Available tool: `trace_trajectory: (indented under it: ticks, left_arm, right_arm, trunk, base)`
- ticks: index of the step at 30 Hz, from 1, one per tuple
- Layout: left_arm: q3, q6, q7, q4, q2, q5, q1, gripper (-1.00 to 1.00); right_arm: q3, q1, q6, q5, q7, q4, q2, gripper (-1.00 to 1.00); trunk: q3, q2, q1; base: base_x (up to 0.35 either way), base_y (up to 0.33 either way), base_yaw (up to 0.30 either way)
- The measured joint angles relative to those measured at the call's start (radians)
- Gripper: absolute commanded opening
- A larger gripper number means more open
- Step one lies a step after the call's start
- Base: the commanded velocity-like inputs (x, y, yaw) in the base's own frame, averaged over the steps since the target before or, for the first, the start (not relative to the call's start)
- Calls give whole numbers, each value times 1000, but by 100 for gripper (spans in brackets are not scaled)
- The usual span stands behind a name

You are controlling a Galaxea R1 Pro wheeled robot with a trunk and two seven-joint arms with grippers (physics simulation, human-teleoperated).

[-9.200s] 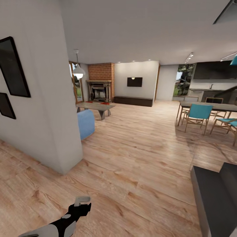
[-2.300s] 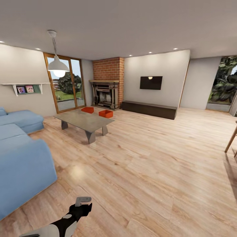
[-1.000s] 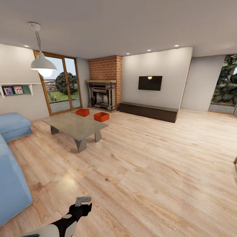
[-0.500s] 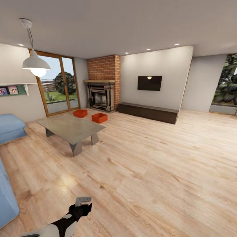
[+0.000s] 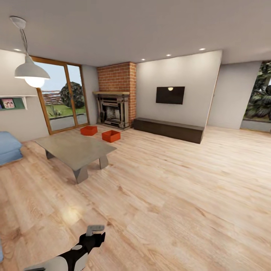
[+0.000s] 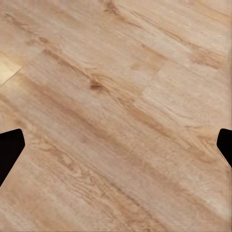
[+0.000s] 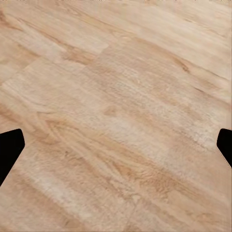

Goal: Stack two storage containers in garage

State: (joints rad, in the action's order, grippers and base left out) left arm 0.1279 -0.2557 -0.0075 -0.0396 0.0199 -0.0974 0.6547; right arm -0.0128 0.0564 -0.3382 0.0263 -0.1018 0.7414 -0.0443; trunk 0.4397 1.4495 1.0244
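The two storage containers, both orange-red open boxes, sit on the light wood planks of the living room at the far left, in front of the brick fireplace (image 5: 113,109). One container (image 5: 89,130) is nearer the glass doors, the other container (image 5: 111,136) just right of it. My left gripper (image 5: 94,232) hangs low at the bottom of the head view, far from both. In the left wrist view the left gripper (image 6: 116,145) is open over bare planks. The right gripper (image 7: 116,145) is open over planks too. The garage and its floor are out of view.
A grey coffee table (image 5: 75,150) stands between me and the containers. A blue sofa (image 5: 7,147) is at the left edge, and a pendant lamp (image 5: 32,71) hangs above. A low dark cabinet (image 5: 169,130) lines the far wall under a TV (image 5: 170,95). Wood-framed glass doors (image 5: 62,99) are at the left.
The view has travelled into the living room and on past the sofa, which has slid off to the left. The containers look nearer. Both grippers hold as before.
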Motion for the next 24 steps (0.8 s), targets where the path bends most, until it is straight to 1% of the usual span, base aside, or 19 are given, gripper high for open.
trace_trajectory:
  ticks: [17,24]
  left_arm:
    - [0,0,0,0,0,0,0,100]
    - [0,0,0,0,-1,0,0,100]
  right_arm:
    - [0,0,0,0,0,0,0,100]
    - [0,0,0,0,0,0,0,100]
  trunk:
    - [0,0,0]
    - [0,0,0]
  base:
    - [312,-170,0]
    - [324,-19,0]
